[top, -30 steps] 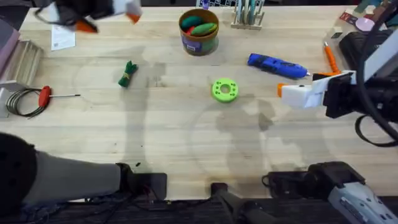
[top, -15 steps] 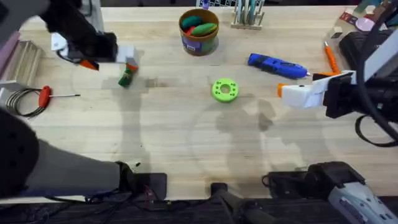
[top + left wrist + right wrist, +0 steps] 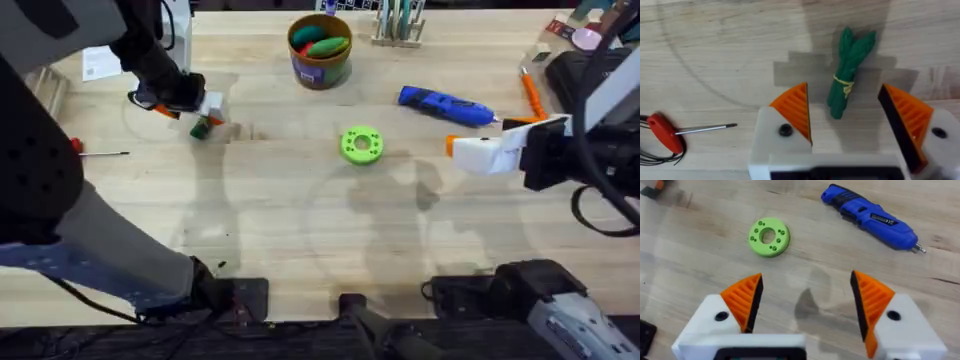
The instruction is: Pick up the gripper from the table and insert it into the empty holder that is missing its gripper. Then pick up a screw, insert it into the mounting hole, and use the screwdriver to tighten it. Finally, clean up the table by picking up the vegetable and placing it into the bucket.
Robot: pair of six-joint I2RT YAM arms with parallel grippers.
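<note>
The vegetable [image 3: 849, 70], a green asparagus-like bundle tied with a yellow band, lies flat on the table [image 3: 300, 220]. My left gripper [image 3: 845, 117] hangs open just above it, orange pads [image 3: 795, 107] on either side without touching. From overhead, the left gripper [image 3: 195, 110] covers part of the vegetable [image 3: 202, 128] at the back left. The orange-rimmed bucket [image 3: 320, 50] holds green and red pieces. The blue screwdriver [image 3: 445, 105] lies at the back right. My right gripper [image 3: 470, 150] hovers open and empty in front of the screwdriver [image 3: 870, 216]. The small orange gripper piece, holder and screw are out of view.
A green disc with holes [image 3: 361, 144] lies mid-table and also appears as the disc [image 3: 769, 236] ahead of my right fingers. A red-handled tool [image 3: 662, 132] rests left of the vegetable. A slim orange-handled tool [image 3: 530, 92] lies far right. A rack [image 3: 398, 25] stands to the right of the bucket.
My left arm has swung from the back left corner toward the vegetable and lowered over it. The right arm, screwdriver, disc and bucket have not moved.
</note>
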